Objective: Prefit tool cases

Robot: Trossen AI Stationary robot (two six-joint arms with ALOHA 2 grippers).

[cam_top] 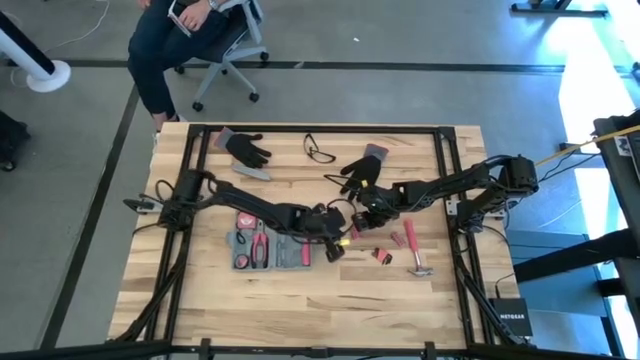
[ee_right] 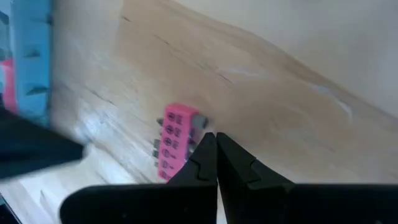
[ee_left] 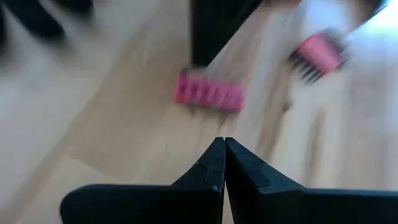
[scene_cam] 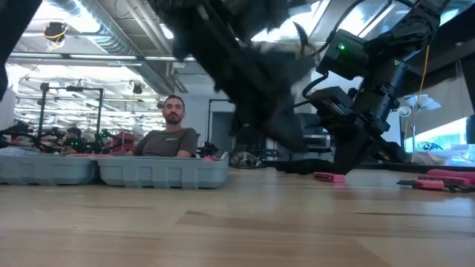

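While both claws are pressed together and hold nothing, the left gripper (cam_top: 335,247) and right gripper (cam_top: 362,215) hang near the table's (cam_top: 300,300) middle. The case (cam_top: 270,248) lies open just beside the left gripper, holding pink tools.

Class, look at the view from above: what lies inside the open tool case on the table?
Inside the tool case lie pink-handled tools, among them pliers. Its right end is in plain view, and a pink-handled tool lies there.
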